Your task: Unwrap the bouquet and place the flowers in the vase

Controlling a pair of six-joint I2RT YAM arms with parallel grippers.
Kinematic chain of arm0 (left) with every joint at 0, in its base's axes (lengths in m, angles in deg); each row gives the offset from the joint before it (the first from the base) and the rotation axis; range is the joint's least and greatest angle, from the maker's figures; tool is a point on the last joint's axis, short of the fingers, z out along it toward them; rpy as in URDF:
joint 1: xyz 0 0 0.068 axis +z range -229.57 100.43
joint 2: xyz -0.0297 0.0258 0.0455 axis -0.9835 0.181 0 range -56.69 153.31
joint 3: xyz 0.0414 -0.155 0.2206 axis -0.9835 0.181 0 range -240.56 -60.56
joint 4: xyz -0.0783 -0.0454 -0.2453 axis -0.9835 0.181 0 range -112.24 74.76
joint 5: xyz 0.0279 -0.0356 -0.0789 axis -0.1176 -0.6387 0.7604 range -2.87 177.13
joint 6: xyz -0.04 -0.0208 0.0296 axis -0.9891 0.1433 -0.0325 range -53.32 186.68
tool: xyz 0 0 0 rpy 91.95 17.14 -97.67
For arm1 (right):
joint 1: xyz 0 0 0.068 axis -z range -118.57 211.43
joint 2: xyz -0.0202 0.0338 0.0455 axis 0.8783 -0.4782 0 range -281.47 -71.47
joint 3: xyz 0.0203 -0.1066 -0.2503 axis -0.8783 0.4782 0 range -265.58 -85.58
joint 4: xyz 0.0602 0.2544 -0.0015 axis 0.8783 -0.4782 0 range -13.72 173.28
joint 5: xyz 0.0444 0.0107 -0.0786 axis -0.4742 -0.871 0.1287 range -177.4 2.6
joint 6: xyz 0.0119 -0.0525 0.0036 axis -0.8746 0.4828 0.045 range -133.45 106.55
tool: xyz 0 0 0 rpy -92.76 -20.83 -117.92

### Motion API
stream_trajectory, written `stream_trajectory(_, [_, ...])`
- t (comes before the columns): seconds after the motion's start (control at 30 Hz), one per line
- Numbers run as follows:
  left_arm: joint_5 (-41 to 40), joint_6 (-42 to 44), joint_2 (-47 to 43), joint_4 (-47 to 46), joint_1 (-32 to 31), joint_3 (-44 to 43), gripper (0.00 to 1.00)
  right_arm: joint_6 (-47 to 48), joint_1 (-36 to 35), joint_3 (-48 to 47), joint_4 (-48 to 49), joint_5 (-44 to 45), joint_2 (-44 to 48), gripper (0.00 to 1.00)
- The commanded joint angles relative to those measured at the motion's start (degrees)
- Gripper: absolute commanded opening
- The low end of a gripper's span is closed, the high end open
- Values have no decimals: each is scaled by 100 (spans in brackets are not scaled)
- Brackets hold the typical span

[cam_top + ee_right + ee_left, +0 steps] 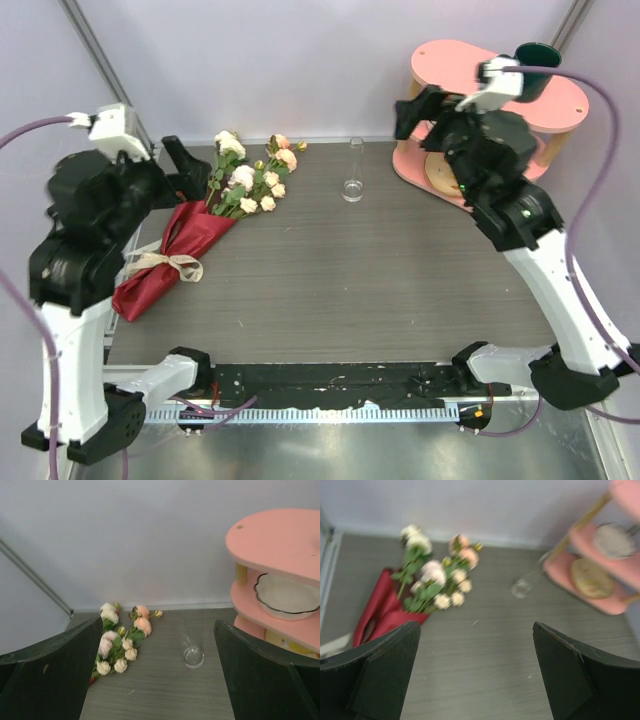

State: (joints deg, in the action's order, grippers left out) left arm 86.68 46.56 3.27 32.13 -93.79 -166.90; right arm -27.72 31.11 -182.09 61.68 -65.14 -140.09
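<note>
- The table (380,280): one grey wood-grain surface. It carries all the task things.
- The pink shelf (500,100): one, in the upper right of the top view, with a white bowl (287,595) on its middle level. It has no part in the task.
- The grippers: two. The left gripper (475,630) and the right gripper (157,625) both have their jaws spread wide and hold nothing. Each hangs above the table, well apart from the bouquet and the vase.
- The bouquet (200,215): one, lying flat at the left middle of the top view, with the heads pointing to the upper centre. I judge it light and soft, so it will slide if pushed. One gripper should pin the lower part while the other opens it.
- The wrapping paper (165,250): one dark red sheet. It is probably thin and crumples easily. A loose edge is the best place to pinch.
- The flowers (250,180): about ten or eleven small cream and pink heads. The stems cannot be counted among the leaves. The heads look fragile, so I would take the stems below the leaves.
- The vase (353,172): one, of clear glass and standing upright at the upper centre. It is narrow and looks easy to tip over, smooth and breakable.
- The ribbon bow (170,265): one, beige, tied around the lower paper. It is limp, so I would pull a free tail.
</note>
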Motion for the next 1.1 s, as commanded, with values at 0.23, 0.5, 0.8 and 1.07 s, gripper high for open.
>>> stream_trajectory(0.23, [-316, 614, 2217, -584, 1702, 1256, 100, 223, -2309, -106, -924, -231, -1575, 100])
stream_trajectory(0.5, [-1263, 1079, 4224, -787, 2318, 993, 100, -7, -3383, 1395, -240, -1520, -1190, 100])
stream_trajectory(0.8, [490, 809, 4999, -988, 3143, 1387, 100, 450, -3401, 2224, -19, -1330, -890, 100])
stream_trajectory(1.07, [1986, 88, 4613, -1393, 3452, 2791, 100, 468, -3401, 2532, 157, -1233, -591, 100])
